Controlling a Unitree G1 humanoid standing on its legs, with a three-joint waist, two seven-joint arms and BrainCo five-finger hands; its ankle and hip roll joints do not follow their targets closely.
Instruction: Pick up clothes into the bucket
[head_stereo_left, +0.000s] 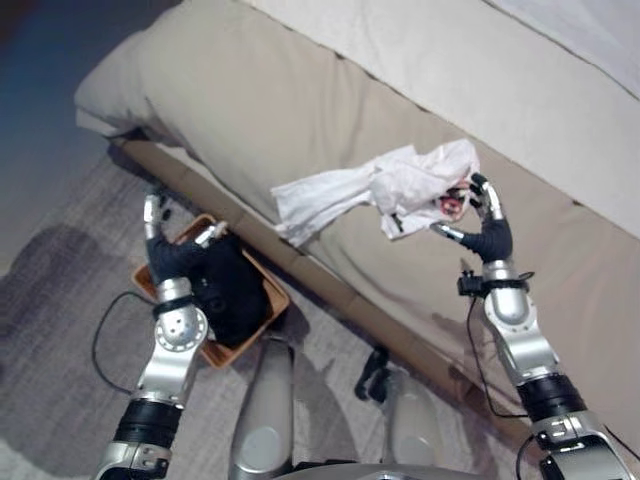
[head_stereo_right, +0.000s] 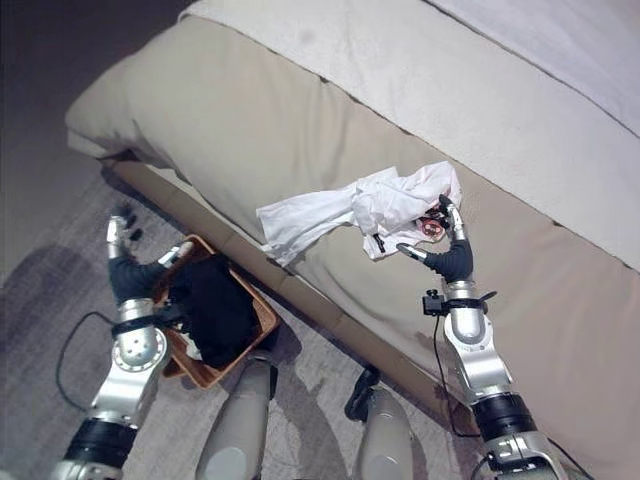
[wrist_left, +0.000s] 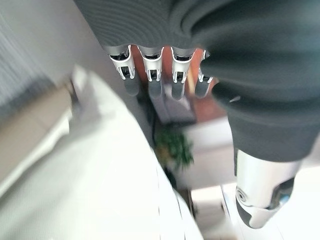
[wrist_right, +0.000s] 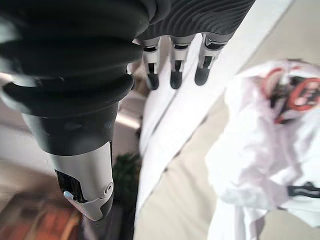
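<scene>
**White garment on bed, black one in basket**

White garment (head_stereo_left: 385, 190) lies crumpled near bed (head_stereo_left: 260, 110) front edge. R hand (head_stereo_left: 482, 225) just beside it, fingers straight, holding nothing. L hand (head_stereo_left: 165, 250) open over orange basket (head_stereo_left: 268, 305) on floor; black clothing (head_stereo_left: 228, 290) inside.

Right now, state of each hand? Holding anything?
Left hand: open, fingers straight, holding nothing, above the basket.
Right hand: open, empty, beside the white garment on the bed, not gripping it.
</scene>
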